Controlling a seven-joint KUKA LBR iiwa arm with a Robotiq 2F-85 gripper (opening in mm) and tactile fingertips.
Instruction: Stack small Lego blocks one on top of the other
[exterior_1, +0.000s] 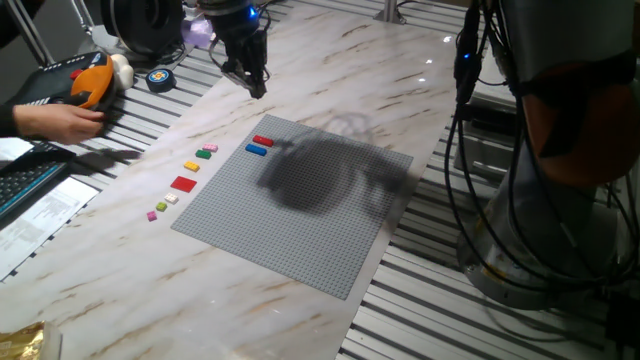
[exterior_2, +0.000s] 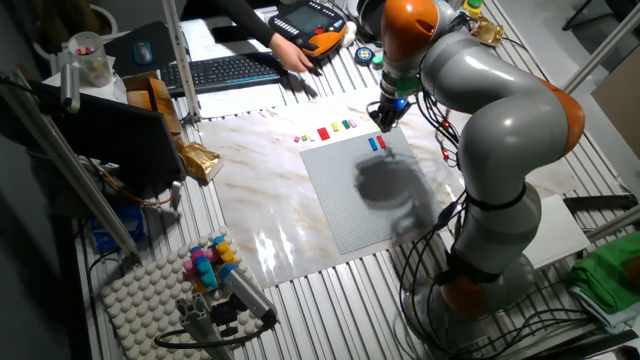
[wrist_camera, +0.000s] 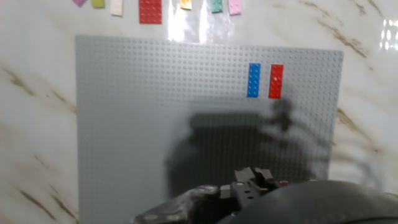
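Observation:
A red brick (exterior_1: 263, 141) and a blue brick (exterior_1: 257, 150) lie flat side by side, apart, near the far corner of the big grey studded plate (exterior_1: 320, 225). They also show in the hand view, blue (wrist_camera: 254, 80) left of red (wrist_camera: 275, 81), and in the other fixed view (exterior_2: 378, 144). No black brick shows in any view. My gripper (exterior_1: 257, 85) hangs above the marble just beyond that corner of the plate, clear of both bricks. Its tips (wrist_camera: 252, 177) are a dark blur at the bottom of the hand view. The jaws are shut.
A row of small pieces lies on the marble beside the plate: a wider red square (exterior_1: 184, 183), plus green, pink, yellow and white bits. A person's hand (exterior_1: 55, 120) is beside an orange pendant at the far left. A keyboard and cables lie around the table.

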